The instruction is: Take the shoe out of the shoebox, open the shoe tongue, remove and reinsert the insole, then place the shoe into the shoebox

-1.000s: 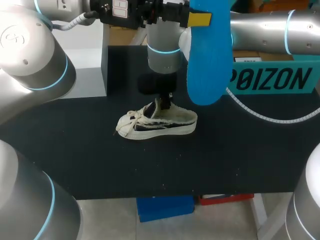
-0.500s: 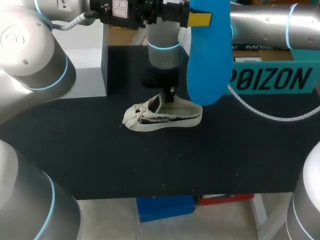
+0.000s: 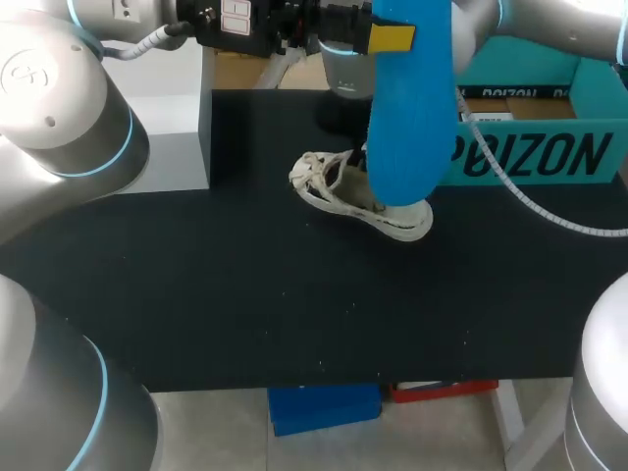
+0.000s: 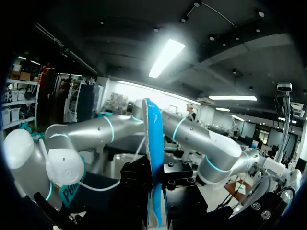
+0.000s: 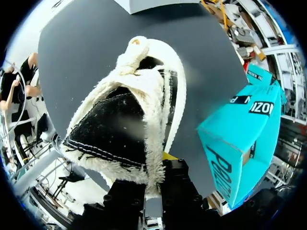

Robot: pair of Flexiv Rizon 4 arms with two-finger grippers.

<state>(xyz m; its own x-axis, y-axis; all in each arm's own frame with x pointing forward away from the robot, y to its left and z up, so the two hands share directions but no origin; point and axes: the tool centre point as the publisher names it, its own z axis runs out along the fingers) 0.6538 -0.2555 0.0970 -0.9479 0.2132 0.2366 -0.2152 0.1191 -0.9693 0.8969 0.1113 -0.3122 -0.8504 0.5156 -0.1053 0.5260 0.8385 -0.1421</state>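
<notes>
Currently the right gripper (image 5: 154,178) is clamped on the fleecy collar of the shoe (image 5: 139,110), with the rim pinched between both fingers. The toe points away from the jaws over the table (image 5: 96,43), and the shoebox (image 5: 244,129) is just beside it. The left gripper (image 4: 156,191) pinches the blue insole (image 4: 153,143) by one end, blade upright beyond its jaws. We judge reinsertion is the step in hand: turn the shoe's mouth toward the insole, feed it toe end first, and watch that the lining does not fold under.
</notes>
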